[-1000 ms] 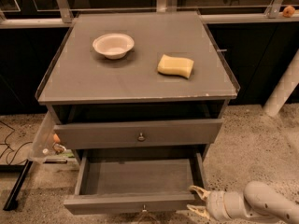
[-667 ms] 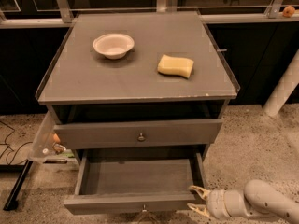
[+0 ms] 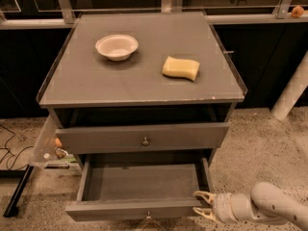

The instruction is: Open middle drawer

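The middle drawer (image 3: pixel 144 182) stands pulled out under the grey cabinet, showing a plain grey, empty inside. Its small round knob (image 3: pixel 148 215) sits at the bottom edge of the view. Above it, another grey drawer (image 3: pixel 96 139) with a metal knob (image 3: pixel 145 141) is shut. My gripper (image 3: pixel 203 203) reaches in from the lower right, level with the open drawer's right front corner. Its two pale fingers (image 3: pixel 204 195) are spread apart and point left at that corner. The gripper is open and holds nothing.
On the cabinet top (image 3: pixel 144 81) are a white bowl (image 3: pixel 117 46) at the back left and a yellow sponge (image 3: pixel 181 68) to the right. A clear plastic bin stands at the cabinet's left, with cables on the speckled floor. A white post (image 3: pixel 291 93) leans at the right.
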Robot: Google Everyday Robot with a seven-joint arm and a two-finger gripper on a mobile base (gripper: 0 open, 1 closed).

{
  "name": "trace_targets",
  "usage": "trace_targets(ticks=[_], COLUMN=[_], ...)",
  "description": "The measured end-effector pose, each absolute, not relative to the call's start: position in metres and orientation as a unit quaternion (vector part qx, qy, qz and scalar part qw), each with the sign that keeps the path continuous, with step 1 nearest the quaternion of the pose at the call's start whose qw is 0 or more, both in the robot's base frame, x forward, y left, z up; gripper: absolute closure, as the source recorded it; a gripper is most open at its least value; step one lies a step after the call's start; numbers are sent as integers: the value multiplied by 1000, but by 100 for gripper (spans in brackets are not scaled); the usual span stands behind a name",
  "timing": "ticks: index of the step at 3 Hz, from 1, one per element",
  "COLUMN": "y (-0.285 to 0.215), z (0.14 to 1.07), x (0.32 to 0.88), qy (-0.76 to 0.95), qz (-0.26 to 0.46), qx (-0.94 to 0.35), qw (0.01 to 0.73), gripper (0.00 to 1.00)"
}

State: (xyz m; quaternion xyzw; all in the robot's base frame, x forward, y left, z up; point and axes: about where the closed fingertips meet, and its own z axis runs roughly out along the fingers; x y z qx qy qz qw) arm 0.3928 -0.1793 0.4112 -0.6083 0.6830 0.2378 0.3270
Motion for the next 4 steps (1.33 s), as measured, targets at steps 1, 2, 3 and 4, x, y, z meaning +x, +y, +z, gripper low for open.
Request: trace_targets(ticks=[1, 2, 3, 4], y=[-179, -180, -180, -180], z=[412, 412, 412, 412], x=[396, 397, 397, 397], qy=[683, 683, 683, 683], qz=[238, 238, 238, 238], qx=[-608, -608, -608, -608], qw=[327, 327, 327, 327], gripper=[100, 100, 81, 58])
